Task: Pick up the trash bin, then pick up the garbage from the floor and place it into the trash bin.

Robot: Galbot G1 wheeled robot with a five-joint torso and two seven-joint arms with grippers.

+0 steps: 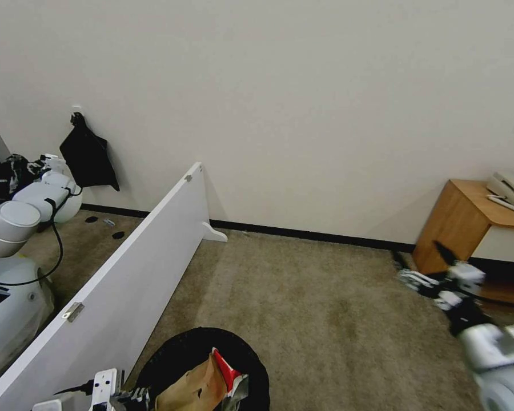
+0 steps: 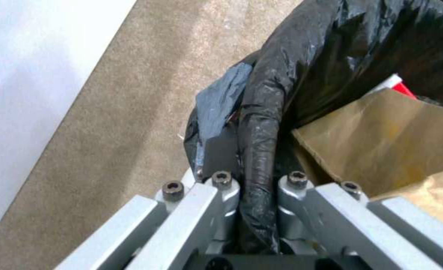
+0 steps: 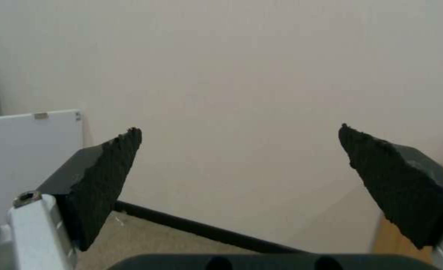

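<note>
Head view, bin: trash bin (image 1: 203,371) sits near edge, centre-left, over carpet (image 1: 325,308), just right of the white divider panel (image 1: 114,291); black bag (image 1: 177,354) over rim.
Bin contents: brown cardboard (image 1: 191,388) w/ red-and-white wrapper (image 1: 229,371) poking up beside it, so some garbage is already inside.
Left end effector (image 1: 123,397): at bin's near-left rim, low in head view.
Left grip, wrist view: left end effector (image 2: 256,195) clamped on bag-covered rim (image 2: 259,150), one finger outside, one inside the bin; narrow, rim pinched between. Prob. held there so the bin rides along w/ the robot while the other arm collects.
Right end effector (image 1: 422,279): out to the right, raised above carpet, near wooden cabinet (image 1: 460,228); free for picking.
Right state, wrist view: right end effector (image 3: 239,168) spread wide, black pads (image 3: 107,180) well apart, nothing between; aimed at bare wall (image 3: 241,75) and baseboard (image 3: 196,228).
Head vs left wrist: head gives bin's place in room and both arms; left wrist gives the actual pinch on the rim, which head view cuts at its edge.
Head vs right wrist: right wrist settles the wide opening; head view blurs that arm.
Floor: carpet patch ahead carries no litter that I can make out.
Far left: another white robot arm (image 1: 17,222) parked beyond the panel, black bag on wall (image 1: 88,157).
</note>
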